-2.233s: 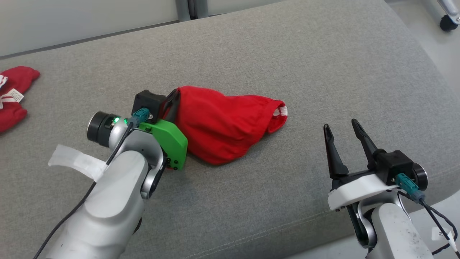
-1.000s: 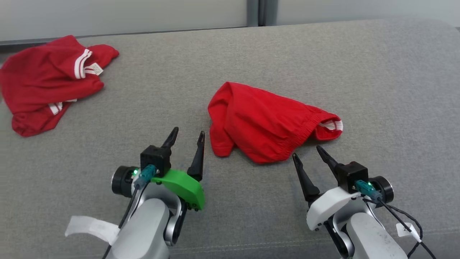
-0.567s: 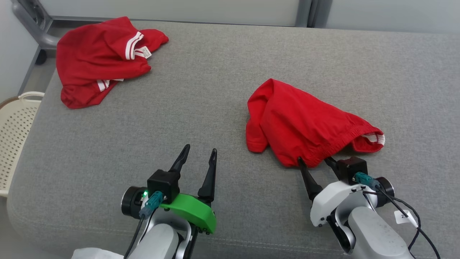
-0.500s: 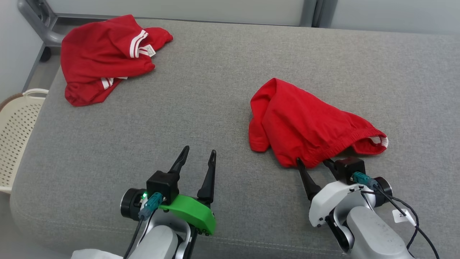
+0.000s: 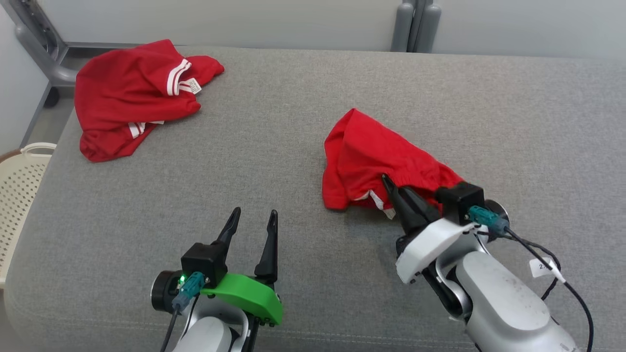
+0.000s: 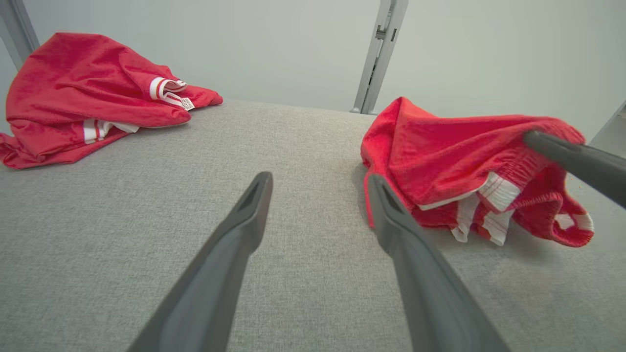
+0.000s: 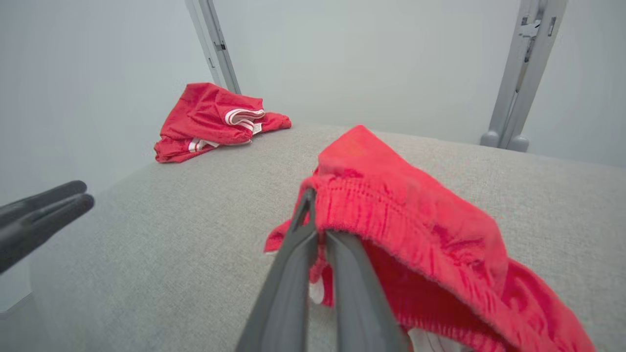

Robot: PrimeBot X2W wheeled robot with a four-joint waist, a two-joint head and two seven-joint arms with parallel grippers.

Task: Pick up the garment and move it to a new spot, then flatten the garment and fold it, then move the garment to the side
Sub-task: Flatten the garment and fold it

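My left gripper (image 5: 255, 212) stands with fingers spread, holding nothing. The garment (image 5: 371, 151) lies crumpled on the grey cushion (image 5: 293, 88), ahead and to its right. My right gripper (image 5: 387, 182) is pinched on the garment's elastic waistband, that edge raised.

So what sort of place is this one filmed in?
Likely a lab or test room staged for laundry folding: a grey upholstered bench, bare pale walls with metal posts, and a perforated basket beside the bench.
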